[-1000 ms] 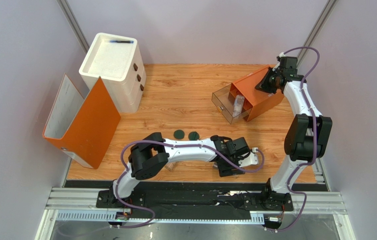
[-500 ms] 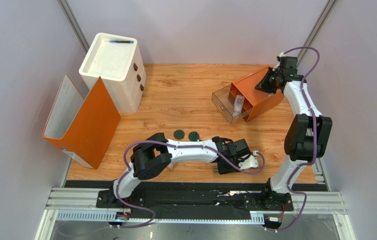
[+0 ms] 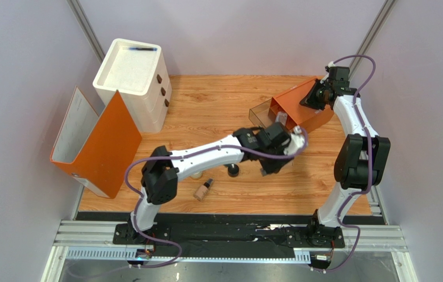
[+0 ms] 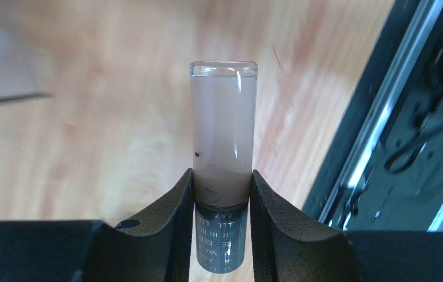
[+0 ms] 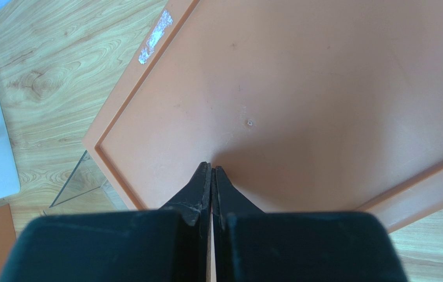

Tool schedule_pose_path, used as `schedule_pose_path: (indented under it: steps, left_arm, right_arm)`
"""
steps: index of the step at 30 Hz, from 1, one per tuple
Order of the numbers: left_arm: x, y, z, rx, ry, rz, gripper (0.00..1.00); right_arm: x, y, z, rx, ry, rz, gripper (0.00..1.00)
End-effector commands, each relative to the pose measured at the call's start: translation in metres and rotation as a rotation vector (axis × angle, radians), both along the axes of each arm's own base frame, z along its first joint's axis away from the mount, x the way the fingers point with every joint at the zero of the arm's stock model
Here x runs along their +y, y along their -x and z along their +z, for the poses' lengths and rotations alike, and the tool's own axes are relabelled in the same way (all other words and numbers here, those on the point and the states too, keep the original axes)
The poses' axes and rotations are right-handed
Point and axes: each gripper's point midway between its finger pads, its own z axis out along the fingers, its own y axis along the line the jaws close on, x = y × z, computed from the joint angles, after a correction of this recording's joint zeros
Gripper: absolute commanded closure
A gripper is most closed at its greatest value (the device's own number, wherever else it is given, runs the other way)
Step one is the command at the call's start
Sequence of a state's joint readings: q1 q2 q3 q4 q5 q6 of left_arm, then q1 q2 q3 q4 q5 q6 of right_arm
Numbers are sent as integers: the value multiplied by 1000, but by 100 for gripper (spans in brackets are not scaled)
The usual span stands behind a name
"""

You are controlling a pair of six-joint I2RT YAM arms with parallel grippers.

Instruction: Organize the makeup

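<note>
Left hand (image 4: 222, 188): pinching tube (image 4: 224, 129) at dark end, long axis pointing straight out ahead, above worktop (image 3: 218, 106). Drawer (image 3: 257, 113) just beyond. Right hand (image 5: 212, 176): pressed together, tips on box (image 5: 324, 88).

Top camera overlooks the whole table (image 3: 206, 106); wrist cameras look closely past their fingers (image 4: 165, 235), the right sharing the orange drawer box (image 5: 324, 88).

On a wooden table (image 3: 218, 106), a white three-drawer unit (image 3: 147, 108) is seen at the far left with a thin dark item (image 3: 141, 49), possibly a pen, laid on top, an opened orange-and-white case (image 3: 97, 144) is stood just beside it, and a small orange drawer box (image 3: 303, 114) is placed far right, its clear drawer (image 3: 258, 113) pulled out.
</note>
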State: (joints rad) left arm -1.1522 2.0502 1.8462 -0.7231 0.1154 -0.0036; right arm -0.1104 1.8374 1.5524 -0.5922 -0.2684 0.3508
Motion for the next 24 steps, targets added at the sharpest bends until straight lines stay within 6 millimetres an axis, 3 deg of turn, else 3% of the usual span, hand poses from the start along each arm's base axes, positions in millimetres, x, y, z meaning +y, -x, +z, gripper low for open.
schedule_pose_path:
  steps: [1,5,9,10,16,18,19,24]
  left_arm:
    - [-16,-44,113,16,354,199,100]
    - [-18,-81,157,103,578,349,100]
    - [-17,-117,181,287,765,519,100]
    - [-17,-131,181,295,792,546,100]
    - [-26,-165,180,375,829,658,100]
    - [-30,-176,167,387,818,712,100]
    - [-32,-180,171,390,833,725,100]
    - [-36,-197,154,418,828,831,100]
  right_arm:
    - [0,100,-109,523,35,25,100]
    - [0,101,-110,529,35,25,100]
    - [0,102,-111,530,34,27,100]
    - [0,102,-110,530,32,27,100]
    - [2,103,-111,536,25,33,100]
    - [2,102,-110,531,23,34,100]
    - [2,103,-110,534,23,34,100]
    - [3,103,-108,531,18,38,100]
